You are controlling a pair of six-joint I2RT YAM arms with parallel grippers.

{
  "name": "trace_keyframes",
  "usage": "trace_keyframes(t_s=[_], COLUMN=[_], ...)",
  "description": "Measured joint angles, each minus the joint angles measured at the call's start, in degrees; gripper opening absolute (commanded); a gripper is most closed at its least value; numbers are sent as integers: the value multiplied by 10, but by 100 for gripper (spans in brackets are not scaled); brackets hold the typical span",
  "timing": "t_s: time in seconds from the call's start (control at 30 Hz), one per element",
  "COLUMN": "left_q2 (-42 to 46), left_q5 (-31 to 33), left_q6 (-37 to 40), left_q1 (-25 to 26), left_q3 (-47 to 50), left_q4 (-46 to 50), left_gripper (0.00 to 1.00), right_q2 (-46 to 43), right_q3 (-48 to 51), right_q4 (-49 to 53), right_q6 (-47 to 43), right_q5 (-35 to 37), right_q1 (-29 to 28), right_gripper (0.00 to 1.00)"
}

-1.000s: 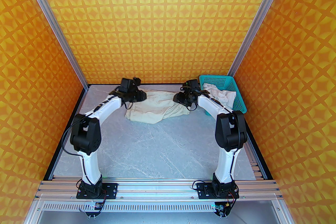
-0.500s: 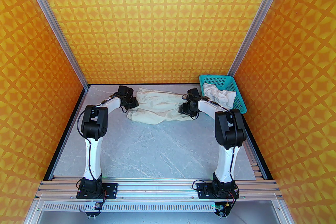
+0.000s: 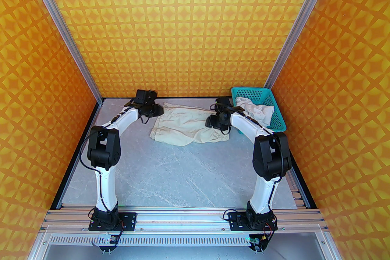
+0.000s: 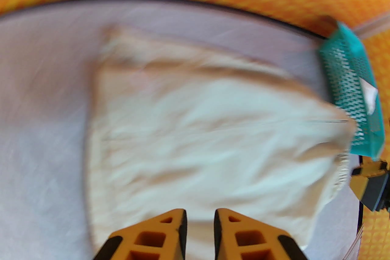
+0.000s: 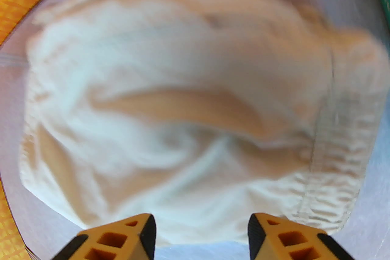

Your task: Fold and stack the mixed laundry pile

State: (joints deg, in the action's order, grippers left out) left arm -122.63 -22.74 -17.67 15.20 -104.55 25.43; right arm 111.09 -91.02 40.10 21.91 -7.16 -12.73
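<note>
In the overhead view the beige-cream piece lies spread on the grey table, just below the middle of the frame, between my two grippers. My left gripper sits at the cloth's upper left corner. In its blurred wrist view the fingers stand nearly together with a narrow gap, over the cloth's near edge, pinching nothing I can make out. My right gripper hangs over the cloth's right end. Its wrist view shows the fingers spread wide above the fabric, with the gathered elastic band at lower right. The white shirt lies crumpled in the teal basket at the right of the table.
</note>
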Motion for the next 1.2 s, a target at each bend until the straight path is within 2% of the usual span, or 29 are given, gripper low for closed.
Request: trace_keyframes(t_s=[0.17,0.43,0.5,0.63,0.83,0.97,1.1,1.2], left_q2=[-53,-193,-216,-230,-228,-196,-103,-8], left_q5=[-18,-50,-52,-55,-55,-55,-55,-53], left_q6=[2,-25,-36,-66,-103,-102,-91,-74], left_q1=[33,34,33,28,10,1,4,23], left_q3=[-55,-105,-107,-104,-97,-38,53,116], left_q4=[-15,-93,-127,-207,-298,-302,-275,-242], left_gripper=[21,21,24,29,35,38,39,39], right_q2=[71,213,242,268,283,275,213,136], right_q3=[-92,-213,-227,-229,-242,-232,-181,-122], right_q4=[-8,-24,-44,-76,-84,-86,-83,-88], right_q6=[3,11,21,49,61,59,56,54], right_q5=[-8,-23,-42,-72,-86,-94,-98,-96], right_q1=[1,12,23,41,56,57,57,57], right_gripper=[43,31,33,49,56,63,64,63])
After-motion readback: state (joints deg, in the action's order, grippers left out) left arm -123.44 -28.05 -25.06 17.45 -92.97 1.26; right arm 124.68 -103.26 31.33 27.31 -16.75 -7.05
